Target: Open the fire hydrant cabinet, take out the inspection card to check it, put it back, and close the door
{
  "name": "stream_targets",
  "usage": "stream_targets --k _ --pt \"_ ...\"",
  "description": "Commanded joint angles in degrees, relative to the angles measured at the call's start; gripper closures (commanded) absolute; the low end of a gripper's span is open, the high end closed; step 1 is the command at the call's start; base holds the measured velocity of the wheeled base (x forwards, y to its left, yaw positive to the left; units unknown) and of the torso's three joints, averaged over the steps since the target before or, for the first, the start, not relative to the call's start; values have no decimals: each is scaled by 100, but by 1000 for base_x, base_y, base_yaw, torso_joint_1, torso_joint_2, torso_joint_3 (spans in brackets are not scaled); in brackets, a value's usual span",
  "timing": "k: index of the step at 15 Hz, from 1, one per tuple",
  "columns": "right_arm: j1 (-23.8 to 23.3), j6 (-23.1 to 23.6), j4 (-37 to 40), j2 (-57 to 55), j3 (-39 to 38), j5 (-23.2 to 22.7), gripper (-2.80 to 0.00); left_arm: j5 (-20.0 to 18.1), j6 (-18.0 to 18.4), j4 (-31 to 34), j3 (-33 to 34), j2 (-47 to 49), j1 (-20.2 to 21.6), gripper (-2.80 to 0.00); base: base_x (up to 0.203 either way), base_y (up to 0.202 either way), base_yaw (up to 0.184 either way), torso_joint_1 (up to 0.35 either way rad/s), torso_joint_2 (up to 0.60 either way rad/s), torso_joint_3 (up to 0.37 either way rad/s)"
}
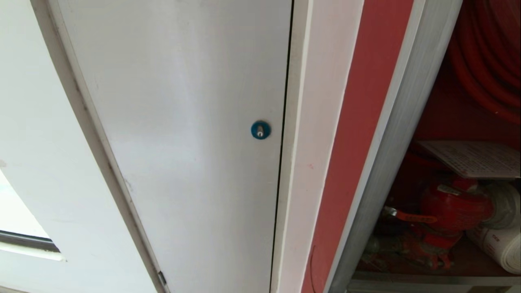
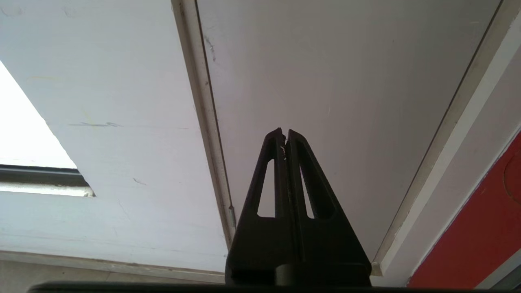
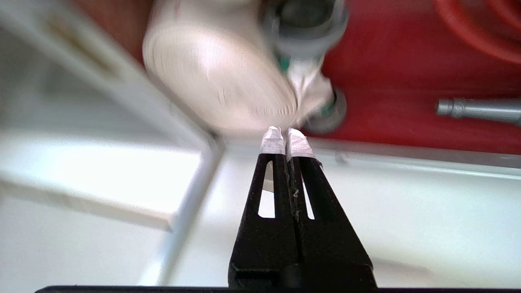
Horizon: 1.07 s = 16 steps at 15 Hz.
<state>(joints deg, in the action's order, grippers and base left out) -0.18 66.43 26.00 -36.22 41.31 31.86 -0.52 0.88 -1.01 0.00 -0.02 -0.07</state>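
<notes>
The fire hydrant cabinet (image 1: 390, 162) stands at the right of the head view, its silver frame edging an uncovered red interior. Inside, the white inspection card (image 1: 472, 158) lies flat above the red valve (image 1: 452, 207), with the red hose reel (image 1: 488, 61) higher up and the white rolled hose (image 1: 502, 244) at the lower right. The door is out of view. My right gripper (image 3: 283, 136) is shut and empty, its taped tips just before the rolled hose (image 3: 220, 77) at the cabinet's bottom sill. My left gripper (image 2: 283, 134) is shut, parked facing the white panel. Neither arm shows in the head view.
A plain white panel (image 1: 183, 142) with a small blue round lock (image 1: 260, 130) fills the middle of the head view, and a white wall lies to its left. A grey metal nozzle (image 3: 476, 109) lies against the red back wall inside the cabinet.
</notes>
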Motion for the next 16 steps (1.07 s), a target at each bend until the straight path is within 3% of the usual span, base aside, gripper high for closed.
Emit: stream_targets --k 1,3,6,9,14,16 --pt "1 190 232 -70 189 141 0 -4 0 -1 35 -6 -1 0 0 0 0 0 0 0" --pt "-4 372 353 -188 328 179 0 0 0 -2 35 -6 7 0 0 0 0 0 0 0" --pt "-8 697 323 -584 453 772 0 0 0 -4 35 -6 7 0 0 0 0 0 0 0" --pt "-192 738 269 -1022 553 882 0 0 0 1 35 -6 5 0 0 0 0 0 0 0" --pt "-790 962 -269 -1563 501 786 0 0 0 -4 35 -6 7 0 0 0 0 0 0 0" --pt "-943 1002 -258 -1559 502 158 0 0 0 -4 35 -6 7 0 0 0 0 0 0 0"
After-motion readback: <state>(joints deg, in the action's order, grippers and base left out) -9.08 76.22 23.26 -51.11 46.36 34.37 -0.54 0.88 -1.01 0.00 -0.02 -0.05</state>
